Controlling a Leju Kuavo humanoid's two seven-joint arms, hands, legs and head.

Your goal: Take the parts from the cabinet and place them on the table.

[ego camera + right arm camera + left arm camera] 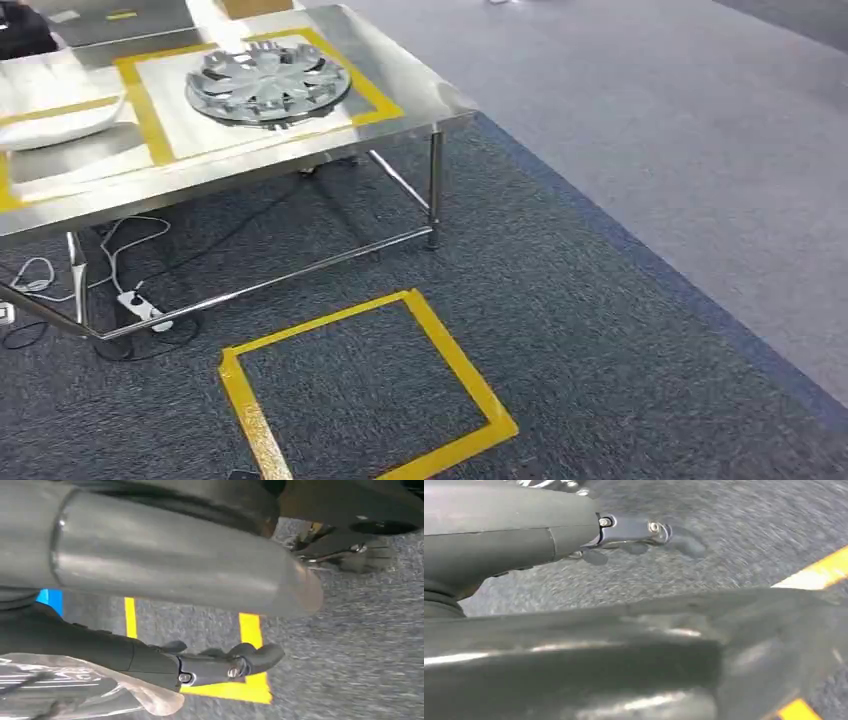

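Note:
A silver hubcap (268, 82) lies inside a yellow-taped field on the steel table (420, 95). A white curved part (55, 118) rests on the table to its left. In the left wrist view my left hand (574, 532) hangs above the carpet with a dark finger (634, 530) stretched out and nothing in it. My right hand (150, 655) also hangs over the floor, and carpet shows between its thumb (175, 560) and its dark fingers (225, 665). A clear plastic-wrapped thing (75, 690) lies against those fingers; whether it is held is unclear.
The table's legs (435, 185) and lower bar stand on dark carpet, with white cables and a power strip (140, 305) underneath. A yellow tape square (365, 395) marks the floor in front. Lighter grey carpet (700, 150) stretches to the right.

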